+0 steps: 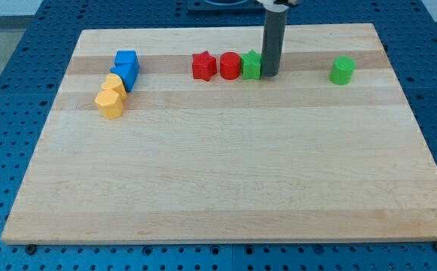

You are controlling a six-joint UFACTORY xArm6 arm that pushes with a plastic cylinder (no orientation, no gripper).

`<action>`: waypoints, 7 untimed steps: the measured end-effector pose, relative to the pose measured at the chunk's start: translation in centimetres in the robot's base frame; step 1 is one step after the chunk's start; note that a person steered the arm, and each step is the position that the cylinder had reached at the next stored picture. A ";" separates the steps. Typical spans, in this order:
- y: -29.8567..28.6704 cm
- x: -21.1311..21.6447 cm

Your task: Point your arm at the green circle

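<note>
**A:** Where is my tip [270, 74] right now?

**B:** It rests on the wooden board [226, 188] near the view's top, a straight dark rod coming down from above. Pressed against its left side is a green block [251, 65], plainly a star. Further left, in a row, come a red cylinder-like block [230, 65] and then a red star [203, 65].

**A:** And the green circle?

**B:** The green circle [342, 70] stands alone, well apart to the tip's right, at about the same height in the view. Nothing lies between the two.

**A:** Does the rod hold anything?

**B:** No. It has no jaws to open or close (it is only a plain rod), and it merely touches the green block beside it.

**A:** What else is on the board?

**B:** Far to the tip's left, two blue blocks [126, 69] with two yellow blocks [111, 97] just below them.

**A:** How should the move go?

**B:** I would judge a straight slide to the right is best, away from the neighbouring green block so it is not dragged along. Slow down on approach and stop just beside the circle, short of nudging it toward the board's right edge.
</note>
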State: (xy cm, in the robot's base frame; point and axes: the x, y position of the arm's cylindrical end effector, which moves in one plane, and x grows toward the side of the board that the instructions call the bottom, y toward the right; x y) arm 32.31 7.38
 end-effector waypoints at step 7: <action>1.2 0.3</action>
State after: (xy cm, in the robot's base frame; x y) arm 32.60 8.61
